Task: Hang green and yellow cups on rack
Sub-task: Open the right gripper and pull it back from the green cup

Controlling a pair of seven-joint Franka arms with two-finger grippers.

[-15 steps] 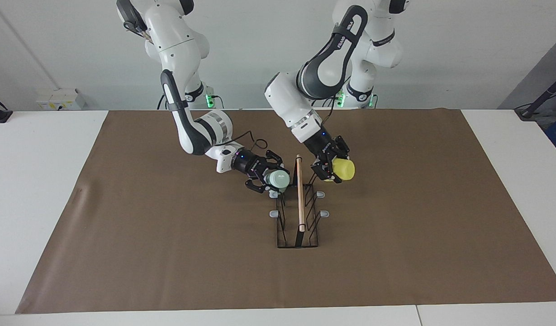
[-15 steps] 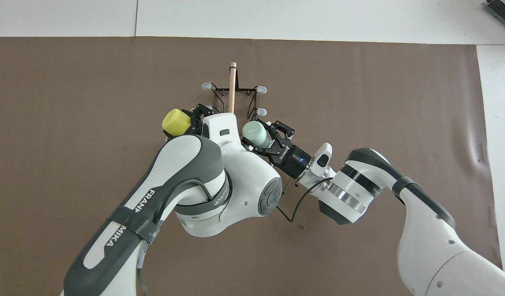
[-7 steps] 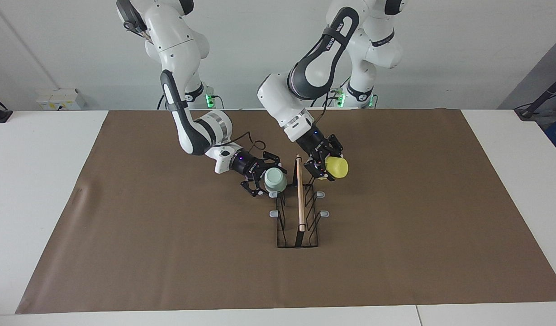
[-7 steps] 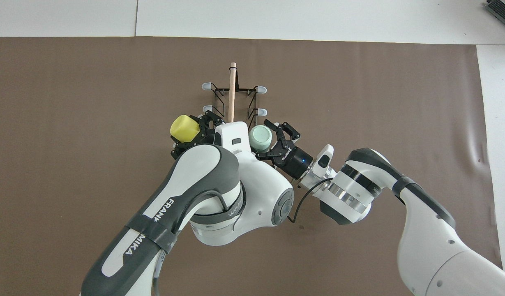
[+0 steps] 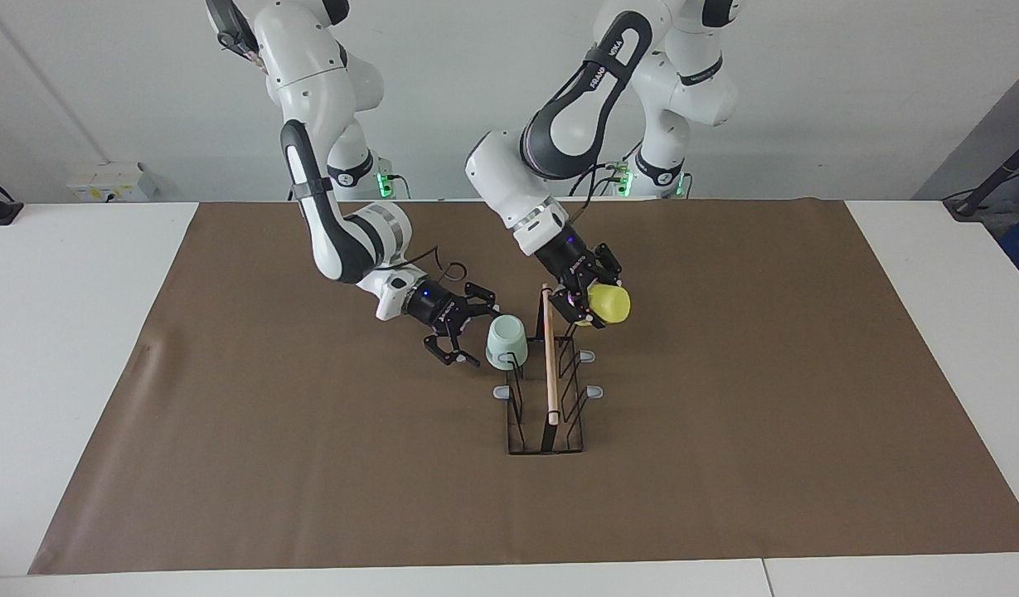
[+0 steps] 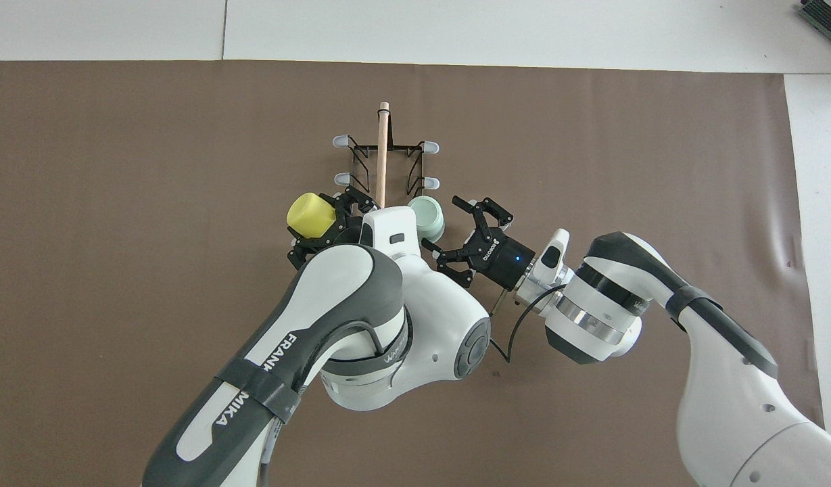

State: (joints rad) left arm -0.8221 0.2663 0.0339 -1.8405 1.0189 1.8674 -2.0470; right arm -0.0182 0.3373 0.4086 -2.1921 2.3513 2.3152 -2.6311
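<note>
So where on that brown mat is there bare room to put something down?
Bare brown mat lies toward both arms' ends of the table, either side of the rack. It is crowded at the rack's nearer end: green cup, yellow cup, right pincer, left pincer.

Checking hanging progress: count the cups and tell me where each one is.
2. The green cup hangs upside down on the rack, released by the open right gripper. The yellow cup is in the left gripper, beside the rack.

One high camera faces the robots; another looks steeply down from above them; both show the rack (image 5: 546, 390) (image 6: 383, 159).
</note>
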